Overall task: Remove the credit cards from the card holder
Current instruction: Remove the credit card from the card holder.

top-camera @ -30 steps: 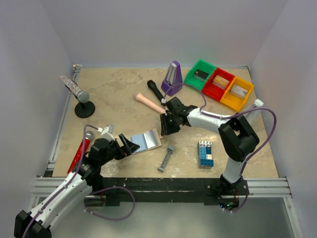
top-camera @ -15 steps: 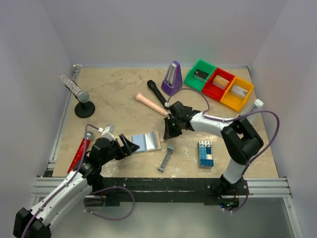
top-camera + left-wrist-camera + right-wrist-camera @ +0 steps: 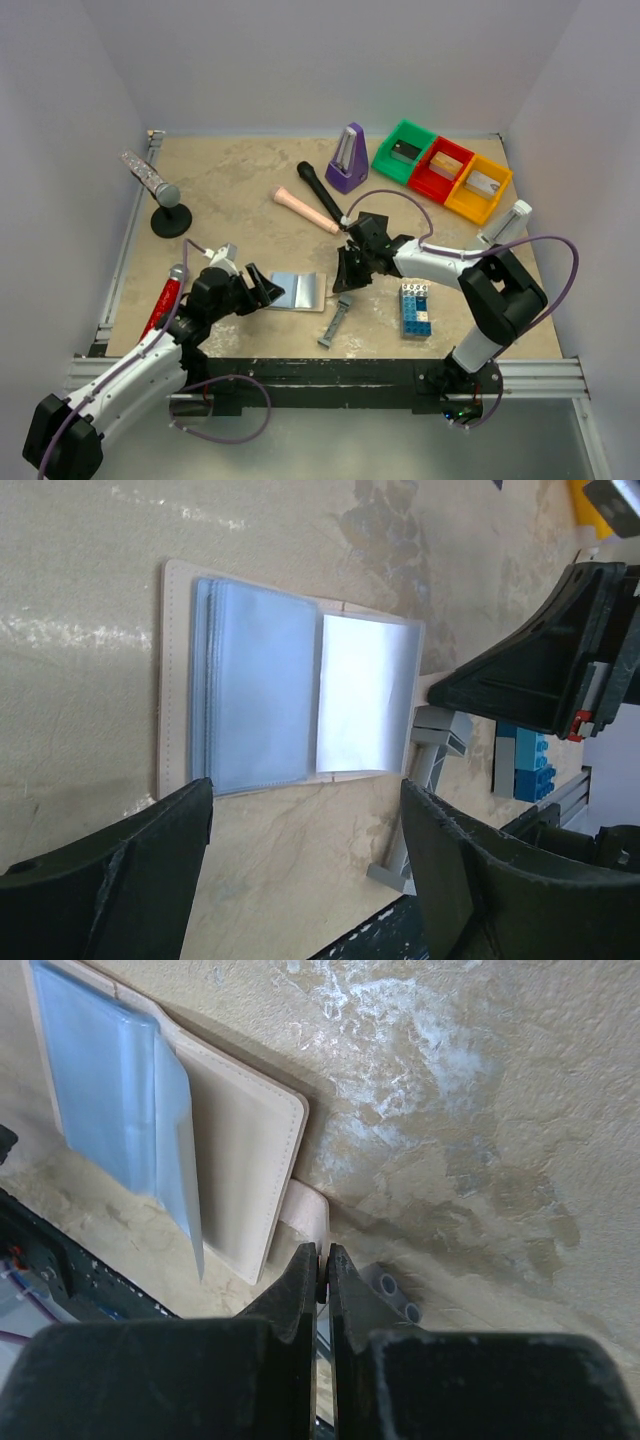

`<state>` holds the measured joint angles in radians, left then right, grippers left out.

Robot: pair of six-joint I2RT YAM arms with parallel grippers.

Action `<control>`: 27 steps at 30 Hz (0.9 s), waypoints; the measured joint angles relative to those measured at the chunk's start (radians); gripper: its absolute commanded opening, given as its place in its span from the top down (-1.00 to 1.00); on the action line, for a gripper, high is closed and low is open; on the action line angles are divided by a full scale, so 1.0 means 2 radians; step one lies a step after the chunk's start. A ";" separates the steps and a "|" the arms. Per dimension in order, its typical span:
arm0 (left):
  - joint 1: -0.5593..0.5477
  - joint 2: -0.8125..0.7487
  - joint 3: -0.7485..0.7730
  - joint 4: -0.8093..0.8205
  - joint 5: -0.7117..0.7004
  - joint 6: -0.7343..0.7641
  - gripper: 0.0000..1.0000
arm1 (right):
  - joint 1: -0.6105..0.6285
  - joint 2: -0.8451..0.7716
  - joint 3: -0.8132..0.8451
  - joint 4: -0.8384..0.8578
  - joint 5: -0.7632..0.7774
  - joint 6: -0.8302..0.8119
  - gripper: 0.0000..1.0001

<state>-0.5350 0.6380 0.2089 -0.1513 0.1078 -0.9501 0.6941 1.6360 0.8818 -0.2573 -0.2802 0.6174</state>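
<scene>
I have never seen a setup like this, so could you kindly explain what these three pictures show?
These are two robot arms bolted at the near edge of a table. One picture looks down from a fixed camera above and behind them. The other two come from a camera on each wrist, so each shows its own fingers. In the middle lies the card holder, open flat, with clear sleeves. The left gripper is open beside it and holds nothing. The right gripper is shut at the holder's pale tab; whether it pinches the tab is unclear. Around them lie a grey bar, a toy brick stack and three coloured bins.
</scene>
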 measured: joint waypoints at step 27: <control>0.000 0.122 0.027 0.075 0.004 0.039 -0.57 | 0.000 0.023 0.048 -0.015 -0.004 -0.008 1.00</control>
<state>-0.5350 0.8829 0.2638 -0.0013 0.1154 -0.8722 0.6937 1.6821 0.9779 -0.2882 -0.2890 0.6022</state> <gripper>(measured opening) 0.794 0.033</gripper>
